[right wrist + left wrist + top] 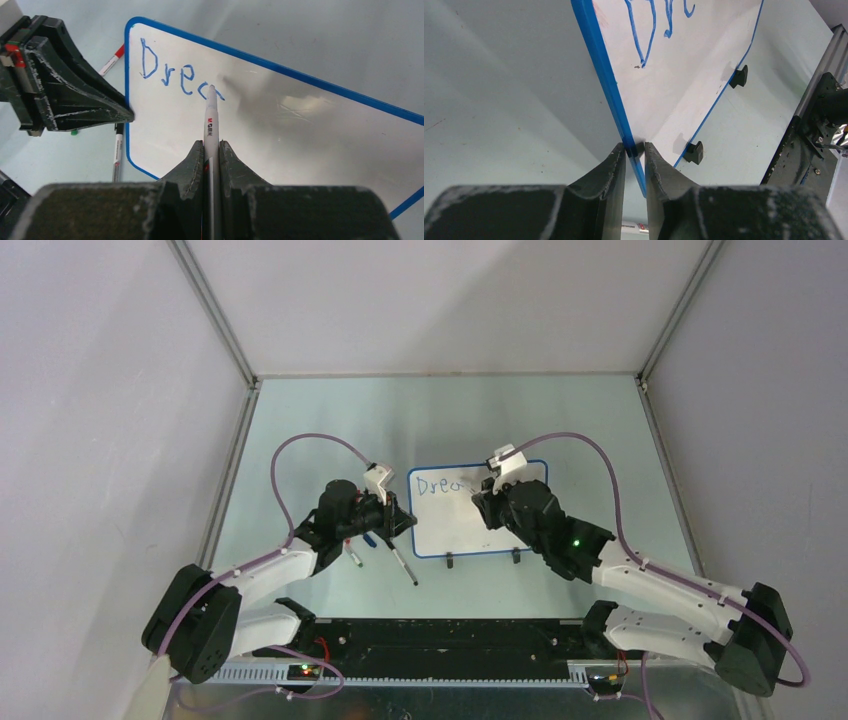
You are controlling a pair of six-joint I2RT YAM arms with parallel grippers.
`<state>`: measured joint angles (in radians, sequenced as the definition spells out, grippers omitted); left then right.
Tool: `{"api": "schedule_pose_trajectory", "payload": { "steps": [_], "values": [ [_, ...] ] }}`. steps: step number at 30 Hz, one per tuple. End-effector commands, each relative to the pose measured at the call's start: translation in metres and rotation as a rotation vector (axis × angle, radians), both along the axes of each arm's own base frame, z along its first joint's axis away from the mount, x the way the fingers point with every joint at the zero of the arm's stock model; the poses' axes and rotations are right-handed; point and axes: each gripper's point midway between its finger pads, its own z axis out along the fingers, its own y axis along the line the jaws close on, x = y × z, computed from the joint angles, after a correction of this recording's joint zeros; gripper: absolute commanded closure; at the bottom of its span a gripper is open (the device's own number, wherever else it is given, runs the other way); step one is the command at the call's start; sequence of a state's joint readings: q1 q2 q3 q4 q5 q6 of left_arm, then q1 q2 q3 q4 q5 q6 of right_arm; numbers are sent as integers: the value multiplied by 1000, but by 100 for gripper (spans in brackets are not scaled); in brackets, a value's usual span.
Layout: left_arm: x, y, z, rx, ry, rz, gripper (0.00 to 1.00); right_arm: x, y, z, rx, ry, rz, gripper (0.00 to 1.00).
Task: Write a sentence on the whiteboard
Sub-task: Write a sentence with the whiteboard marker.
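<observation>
Your left gripper (635,150) is clamped on the whiteboard (684,100) rim, which sits between its jaws. Your right gripper (212,150) pinches one marker (211,117), its tip ahead of the jaws on the sentence (170,75). Press too hard and the board may pivot, skewing the stroke. I count one board, two clip feet (694,152) and four letters begun

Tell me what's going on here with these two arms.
The left end effector pinches the whiteboard by its blue rim, holding it in place. The right end effector grips a marker with its tip on the board, partway into the sentence. Only "Dre" and part of the next letter are there, in blue.
</observation>
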<state>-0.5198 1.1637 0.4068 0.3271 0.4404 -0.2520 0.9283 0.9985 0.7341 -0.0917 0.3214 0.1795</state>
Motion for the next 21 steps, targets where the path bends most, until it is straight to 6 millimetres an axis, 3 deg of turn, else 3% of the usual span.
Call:
{"api": "schedule_pose_trajectory", "payload": {
  "steps": [1, 21],
  "values": [
    [0, -7, 16, -29, -74, -43, 75, 10, -2, 8, 0, -47, -47, 100],
    [0, -7, 16, -27, -72, -42, 75, 11, -4, 0, -35, -38, -51, 100]
  ]
}}
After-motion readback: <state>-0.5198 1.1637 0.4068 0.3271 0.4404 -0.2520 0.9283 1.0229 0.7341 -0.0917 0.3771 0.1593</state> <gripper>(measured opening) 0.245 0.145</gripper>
